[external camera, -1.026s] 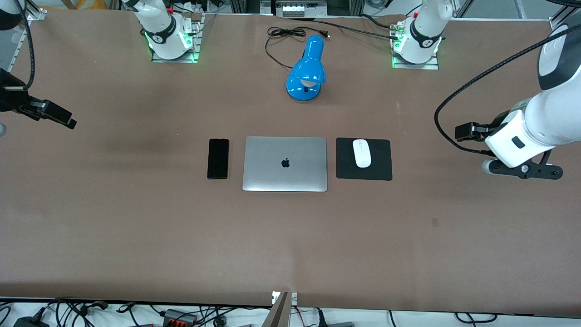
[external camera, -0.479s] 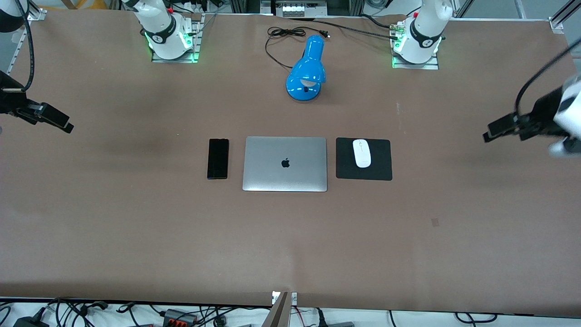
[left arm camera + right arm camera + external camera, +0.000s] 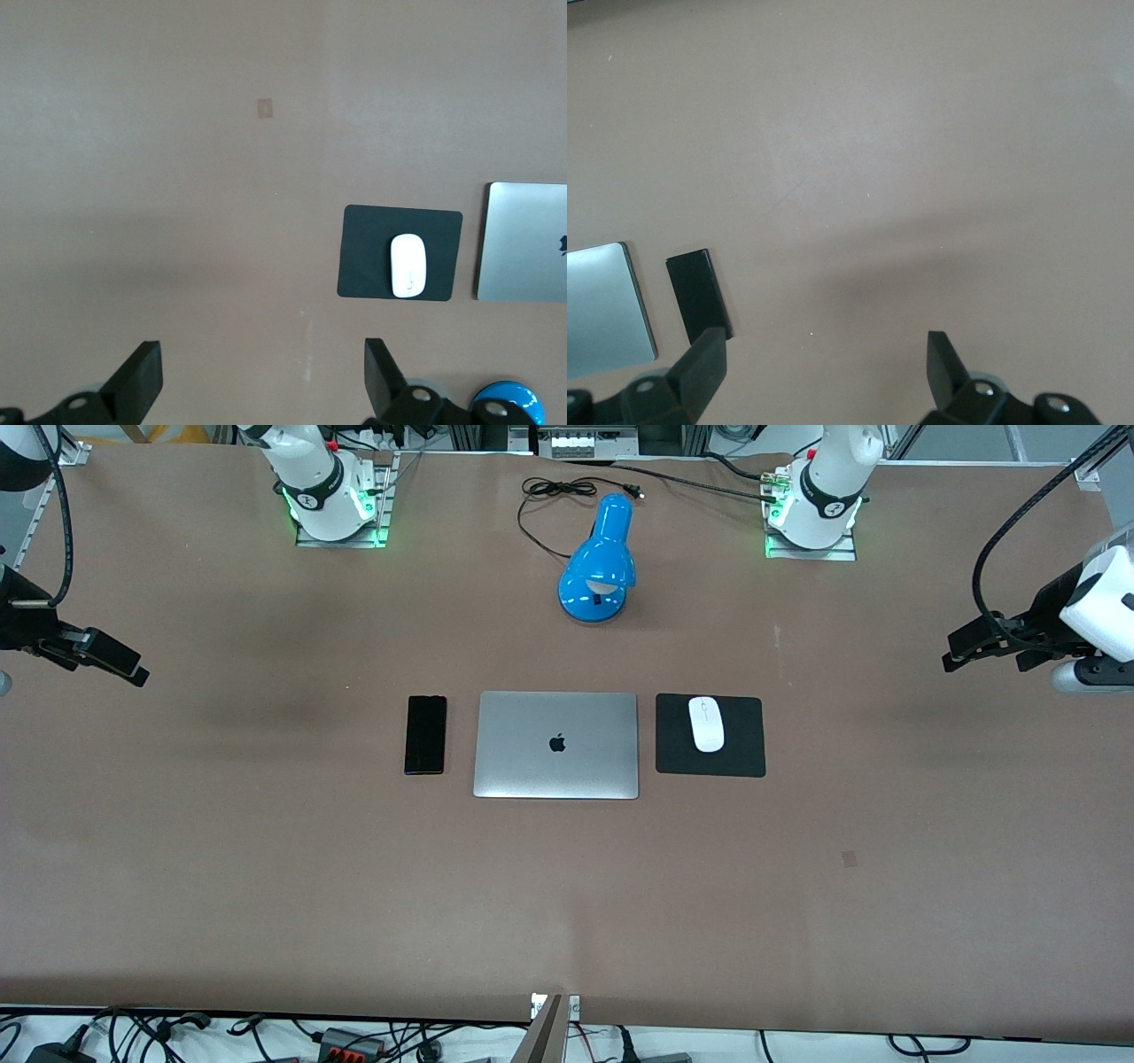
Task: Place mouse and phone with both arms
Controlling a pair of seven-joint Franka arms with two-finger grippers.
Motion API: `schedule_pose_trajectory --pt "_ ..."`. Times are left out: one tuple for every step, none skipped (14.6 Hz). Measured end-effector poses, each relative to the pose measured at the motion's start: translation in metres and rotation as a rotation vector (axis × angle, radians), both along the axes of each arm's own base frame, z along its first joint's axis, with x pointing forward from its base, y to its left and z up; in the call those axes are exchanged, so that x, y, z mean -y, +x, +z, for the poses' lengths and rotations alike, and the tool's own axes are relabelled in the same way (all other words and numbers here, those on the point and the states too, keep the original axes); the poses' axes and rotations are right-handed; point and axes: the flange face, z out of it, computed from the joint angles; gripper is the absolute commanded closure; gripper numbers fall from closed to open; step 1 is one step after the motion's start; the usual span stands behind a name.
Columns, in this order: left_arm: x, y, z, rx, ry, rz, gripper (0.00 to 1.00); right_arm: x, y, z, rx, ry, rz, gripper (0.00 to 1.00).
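The white mouse (image 3: 706, 724) lies on a square black mouse pad (image 3: 749, 757) beside the closed silver laptop (image 3: 556, 745), toward the left arm's end; it also shows in the left wrist view (image 3: 407, 265). The black phone (image 3: 426, 734) lies flat on the laptop's side toward the right arm's end, and shows in the right wrist view (image 3: 698, 294). My left gripper (image 3: 959, 652) is open and empty, up over bare table at the left arm's end. My right gripper (image 3: 124, 664) is open and empty, up over bare table at the right arm's end.
A blue desk lamp (image 3: 600, 562) lies farther from the front camera than the laptop, its black cord (image 3: 549, 496) looped toward the bases. The brown table (image 3: 567, 886) stretches wide nearer the camera. Cables hang along its near edge.
My left arm has swung away from the mouse pad toward the table's end and lifted. My right gripper has barely shifted. Mouse and phone have not moved.
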Motion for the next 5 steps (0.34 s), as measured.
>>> schedule_pose_trajectory --pt "-0.0001 0.0000 0.0001 0.000 0.003 -0.001 0.00 -0.0001 0.0003 -0.0007 -0.001 0.000 0.000 0.00" --pt "-0.0002 0.0000 0.0000 0.000 0.004 -0.001 0.00 -0.0005 0.0004 -0.0010 -0.002 0.000 0.001 0.00" --pt "-0.0002 -0.0001 0.0001 0.000 0.004 -0.001 0.00 -0.0009 0.0005 -0.0011 -0.002 0.001 0.002 0.00" --pt "-0.0001 -0.0001 0.0002 0.000 0.004 -0.001 0.00 -0.0014 0.0005 -0.0011 -0.002 0.001 0.003 0.00" --pt "0.0000 -0.0002 0.0002 0.000 0.004 -0.002 0.00 -0.0017 0.0004 -0.0012 -0.003 0.001 0.003 0.00"
